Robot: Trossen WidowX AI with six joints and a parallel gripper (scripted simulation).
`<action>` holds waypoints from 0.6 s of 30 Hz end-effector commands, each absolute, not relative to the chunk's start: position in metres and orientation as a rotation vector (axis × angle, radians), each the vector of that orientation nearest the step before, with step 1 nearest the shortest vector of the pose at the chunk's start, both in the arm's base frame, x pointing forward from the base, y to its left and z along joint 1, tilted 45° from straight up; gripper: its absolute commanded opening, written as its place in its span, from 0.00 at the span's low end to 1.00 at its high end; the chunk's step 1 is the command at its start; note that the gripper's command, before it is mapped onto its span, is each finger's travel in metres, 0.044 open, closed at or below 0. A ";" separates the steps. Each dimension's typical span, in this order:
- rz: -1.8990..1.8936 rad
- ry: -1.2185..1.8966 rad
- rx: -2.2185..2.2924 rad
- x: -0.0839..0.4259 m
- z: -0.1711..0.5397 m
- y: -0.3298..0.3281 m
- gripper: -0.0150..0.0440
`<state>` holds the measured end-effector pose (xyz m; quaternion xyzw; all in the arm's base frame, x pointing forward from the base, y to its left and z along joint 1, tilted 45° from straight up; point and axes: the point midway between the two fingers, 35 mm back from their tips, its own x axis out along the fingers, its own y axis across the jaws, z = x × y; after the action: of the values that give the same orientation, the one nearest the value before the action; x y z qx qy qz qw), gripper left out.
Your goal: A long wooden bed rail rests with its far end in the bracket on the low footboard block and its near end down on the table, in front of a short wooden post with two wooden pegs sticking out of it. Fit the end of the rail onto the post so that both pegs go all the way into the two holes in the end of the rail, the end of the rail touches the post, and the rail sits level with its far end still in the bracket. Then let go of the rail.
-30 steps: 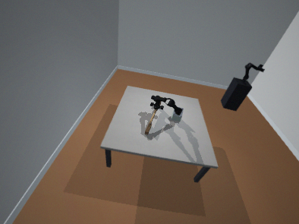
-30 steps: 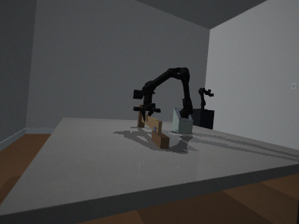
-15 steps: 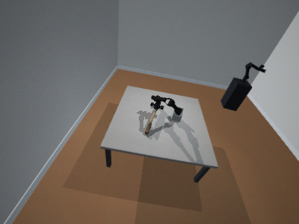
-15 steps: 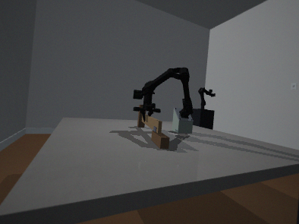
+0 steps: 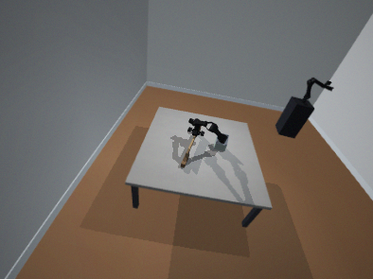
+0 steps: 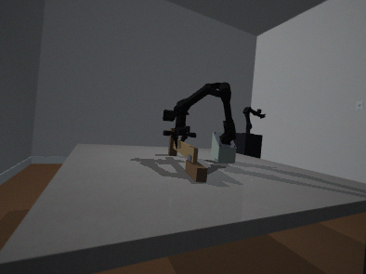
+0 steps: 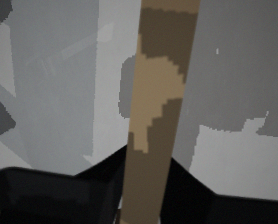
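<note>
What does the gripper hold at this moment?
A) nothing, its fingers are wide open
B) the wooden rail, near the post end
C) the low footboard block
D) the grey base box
B: the gripper is shut on the rail, which runs out between its fingers in the wrist view.

Dim, coarse pixels, hard overlapping shadows

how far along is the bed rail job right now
Done: the gripper is shut on the rail, near its post end. In hand: bringing that end to the post; whether the pegs are seated can't be told. Left: confirm it sits level, then let go.
</note>
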<state>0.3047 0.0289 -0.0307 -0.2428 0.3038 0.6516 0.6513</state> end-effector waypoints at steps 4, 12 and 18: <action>1.474 0.687 -0.551 0.306 -0.031 0.025 0.25; 1.474 0.687 -0.551 0.306 -0.033 0.024 0.25; 1.473 0.687 -0.551 0.306 -0.035 0.023 0.25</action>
<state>0.3043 0.0255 -0.0345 -0.2415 0.3037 0.6520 0.6514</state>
